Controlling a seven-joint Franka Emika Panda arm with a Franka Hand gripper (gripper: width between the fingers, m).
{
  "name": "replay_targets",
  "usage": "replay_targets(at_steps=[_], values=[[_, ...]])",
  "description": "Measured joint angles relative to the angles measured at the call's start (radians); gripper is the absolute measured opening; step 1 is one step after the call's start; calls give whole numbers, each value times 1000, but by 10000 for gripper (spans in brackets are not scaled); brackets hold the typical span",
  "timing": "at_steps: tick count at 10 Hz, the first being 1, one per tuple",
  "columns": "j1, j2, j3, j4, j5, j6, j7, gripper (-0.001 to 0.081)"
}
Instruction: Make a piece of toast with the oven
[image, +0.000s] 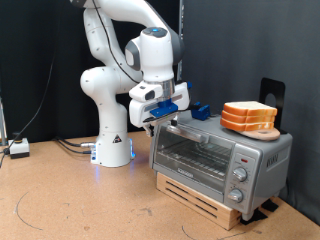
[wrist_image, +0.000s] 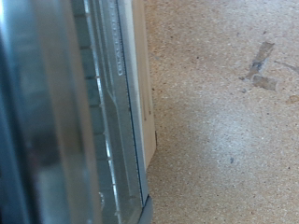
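Observation:
The silver-grey oven stands on a low wooden base, with its glass door shut. Three alike bread slices lie stacked on a wooden board on its roof at the exterior view's right; the top one is the piece of toast. My gripper hangs at the oven's upper corner on the exterior view's left, close to the end of the door's bar handle. Nothing shows between its fingers. The wrist view looks down along the oven's glass front and shows no fingers.
A small blue block sits on the oven roof behind the gripper. Round knobs run down the oven's panel. The white arm base stands on the brown tabletop, with cables at the exterior view's left.

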Motion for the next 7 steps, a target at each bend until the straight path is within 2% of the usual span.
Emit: replay_targets(at_steps=[3,7], values=[[-39,18,-6,3,-19,17,0,809],[-71,55,-15,20,-28,32,-1,809]])
